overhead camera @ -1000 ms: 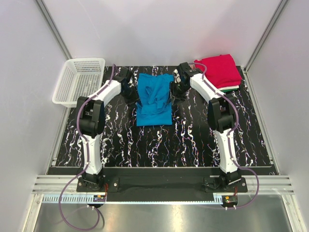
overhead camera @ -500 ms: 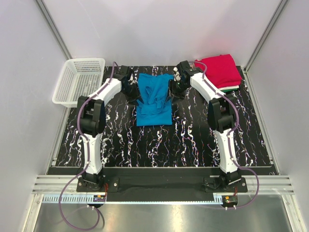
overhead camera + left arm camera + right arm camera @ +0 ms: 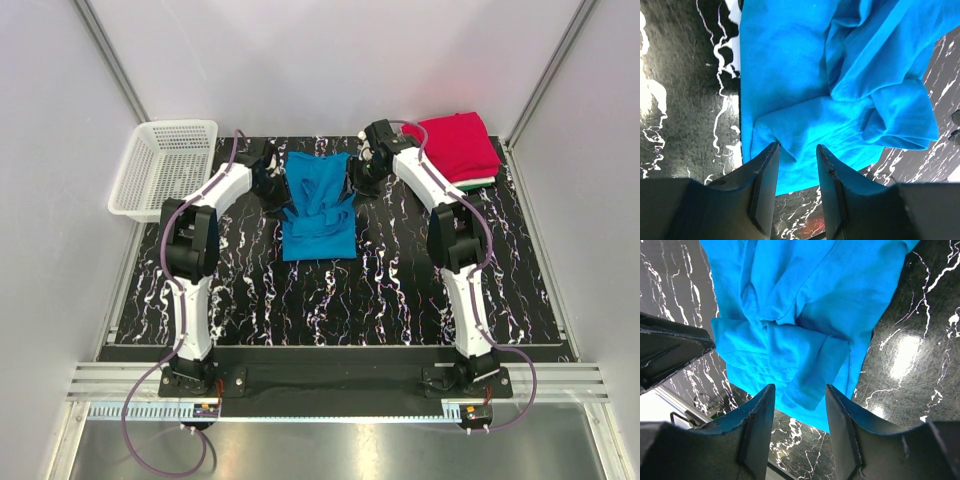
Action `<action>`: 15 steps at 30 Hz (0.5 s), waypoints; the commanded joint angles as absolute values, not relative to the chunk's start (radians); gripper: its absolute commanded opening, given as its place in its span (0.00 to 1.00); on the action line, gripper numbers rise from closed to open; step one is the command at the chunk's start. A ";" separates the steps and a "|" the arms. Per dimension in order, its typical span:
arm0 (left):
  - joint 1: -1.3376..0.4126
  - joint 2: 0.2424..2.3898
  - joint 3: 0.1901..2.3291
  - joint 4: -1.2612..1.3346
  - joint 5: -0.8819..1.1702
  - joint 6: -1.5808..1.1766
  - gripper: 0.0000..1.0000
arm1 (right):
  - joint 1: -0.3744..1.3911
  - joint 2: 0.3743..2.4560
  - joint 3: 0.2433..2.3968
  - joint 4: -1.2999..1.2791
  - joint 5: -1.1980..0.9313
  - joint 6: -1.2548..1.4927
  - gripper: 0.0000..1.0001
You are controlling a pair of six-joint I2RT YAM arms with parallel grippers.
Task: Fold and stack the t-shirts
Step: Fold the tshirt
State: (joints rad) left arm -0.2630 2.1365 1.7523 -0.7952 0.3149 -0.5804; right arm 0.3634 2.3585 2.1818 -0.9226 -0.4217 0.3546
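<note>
The bright blue t-shirt [image 3: 318,205] lies crumpled, partly folded, at the back middle of the black marbled table [image 3: 400,290]. It fills the left wrist view [image 3: 805,80] and the right wrist view [image 3: 790,315]. My left gripper [image 3: 274,183] hovers at the shirt's left edge, jaws open and empty [image 3: 796,150]. My right gripper [image 3: 360,178] hovers at the shirt's right edge, jaws open and empty [image 3: 799,392]. A stack of folded t-shirts, red on top [image 3: 455,142] with green and white edges below [image 3: 478,181], sits at the back right.
A white plastic mesh basket [image 3: 165,166] stands on the table's back left corner. Grey walls close in the back and both sides. The metal rail with both arm bases [image 3: 330,380] runs along the near edge.
The right gripper has shifted a little toward the back and left along the shirt's right edge. The left gripper and the shirt have barely moved.
</note>
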 commanded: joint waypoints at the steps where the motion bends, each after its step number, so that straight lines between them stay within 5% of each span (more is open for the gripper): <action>1: -0.267 2.051 1.710 -0.811 0.327 -0.571 0.41 | 0.364 2.367 2.212 -0.911 -0.445 0.356 0.52; 15: -0.282 2.039 1.693 -0.815 0.322 -0.597 0.41 | 0.364 2.347 2.177 -0.904 -0.460 0.342 0.53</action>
State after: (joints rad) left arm -0.2745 2.0640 1.6539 -0.8219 0.3138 -0.5850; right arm 0.3634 2.3688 2.1777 -0.9195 -0.4381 0.3546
